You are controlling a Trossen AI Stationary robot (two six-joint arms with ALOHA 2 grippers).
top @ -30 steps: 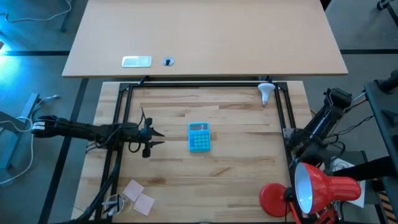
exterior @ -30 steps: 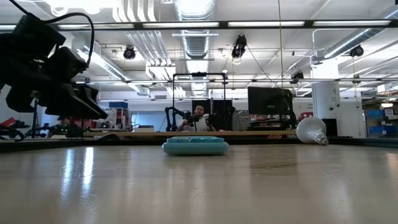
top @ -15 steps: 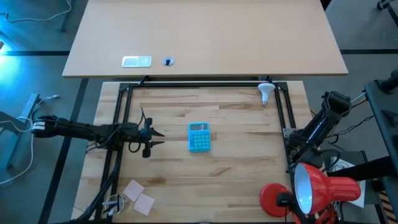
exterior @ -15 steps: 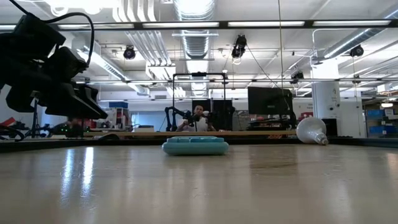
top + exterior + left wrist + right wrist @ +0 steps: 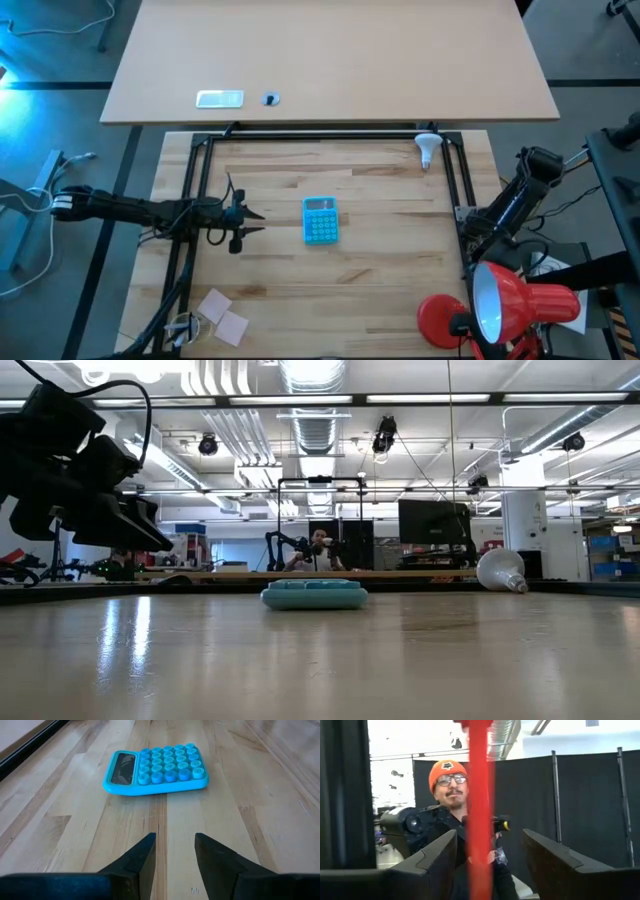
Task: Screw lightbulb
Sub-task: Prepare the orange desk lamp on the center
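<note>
Wooden tabletop unchanged: small white pear-shaped lightbulb still lies untouched, left gripper and right gripper both part-open, empty, so screwing remains unstarted.

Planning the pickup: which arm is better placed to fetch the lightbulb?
Probably the right: the lightbulb lies at the table's far right edge, on the right arm's side. The left claw, open, faces the blue calculator.

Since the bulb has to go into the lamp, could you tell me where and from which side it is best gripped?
Probably by the rounded dome, from above. The lightbulb lies on its side at the table's far right corner, its narrow screw base pointing toward the near edge; that base should stay free for the lamp.
</note>
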